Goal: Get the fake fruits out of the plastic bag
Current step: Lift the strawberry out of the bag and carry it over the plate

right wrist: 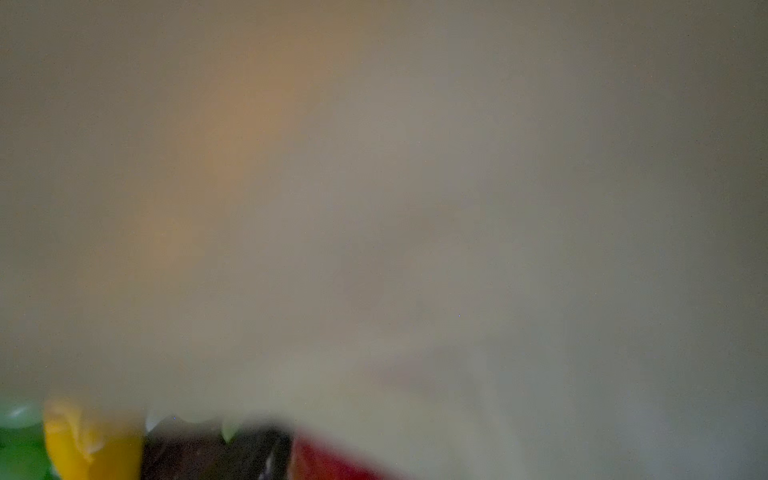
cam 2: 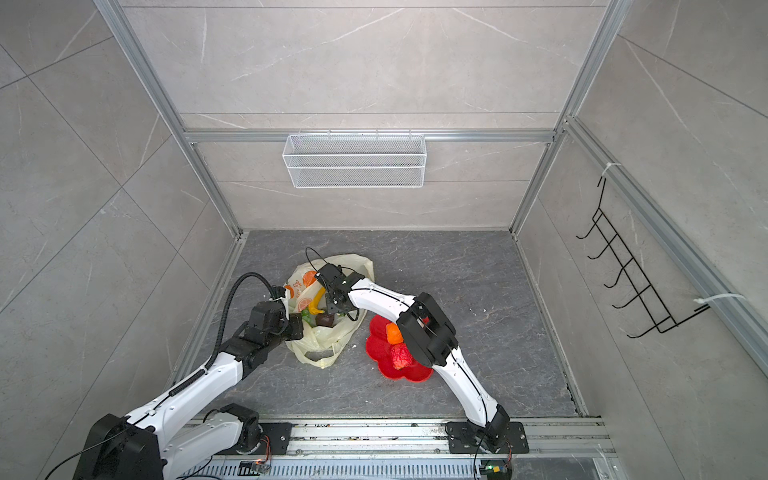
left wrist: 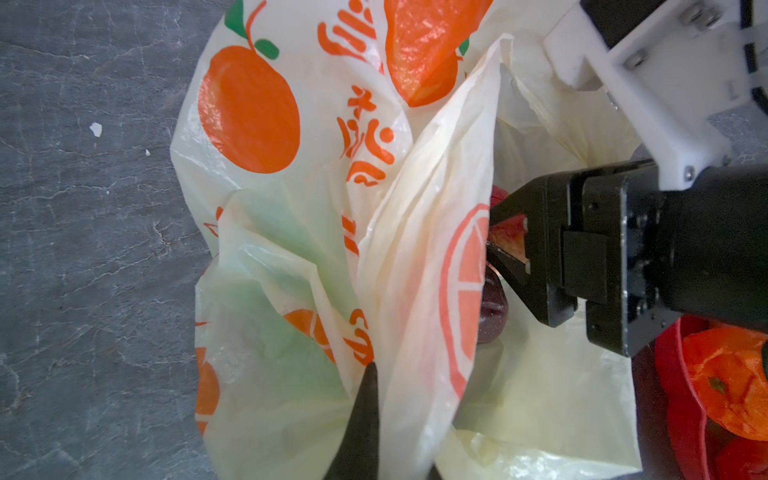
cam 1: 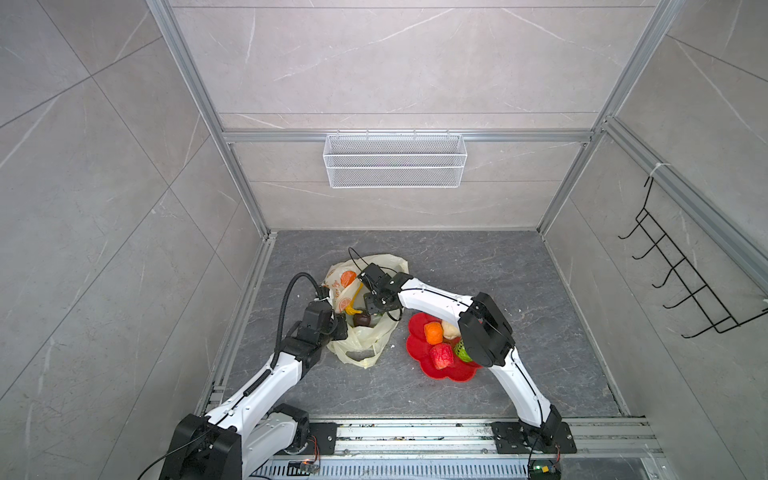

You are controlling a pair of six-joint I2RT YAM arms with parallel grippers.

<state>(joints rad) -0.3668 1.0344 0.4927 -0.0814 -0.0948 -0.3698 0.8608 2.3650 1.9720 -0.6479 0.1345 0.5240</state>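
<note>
Low in the middle of both top views, the plastic bag (cam 1: 361, 343) lies crumpled on the grey stone floor (cam 1: 478, 266). It is thin and pale yellow. The left gripper (cam 1: 337, 327) pinches its left edge. The right gripper (cam 1: 376, 309) reaches down into its open mouth. Three fake fruits show inside: a curved yellow banana (cam 2: 318, 301), a shiny dark brown one (cam 2: 325, 320) and a green bit (cam 2: 306, 314). Just right of the bag, a red flower-shaped dish (cam 1: 417, 353) holds four more: an orange (cam 1: 433, 332), a cream one (cam 1: 451, 328), a red bumpy one (cam 1: 441, 356) and a green bumpy one (cam 1: 462, 349).

At the bottom of the left wrist view, the left gripper's black tip is closed tight on a fold of the bag. At the right, the right gripper's two black fingers (left wrist: 515, 199) stand partly apart with a reddish fruit (left wrist: 508, 235) between them. I cannot tell if they squeeze it.

The right wrist view is nearly all blurry bag film, with green, yellow, dark and red blobs at the lower left.
</note>
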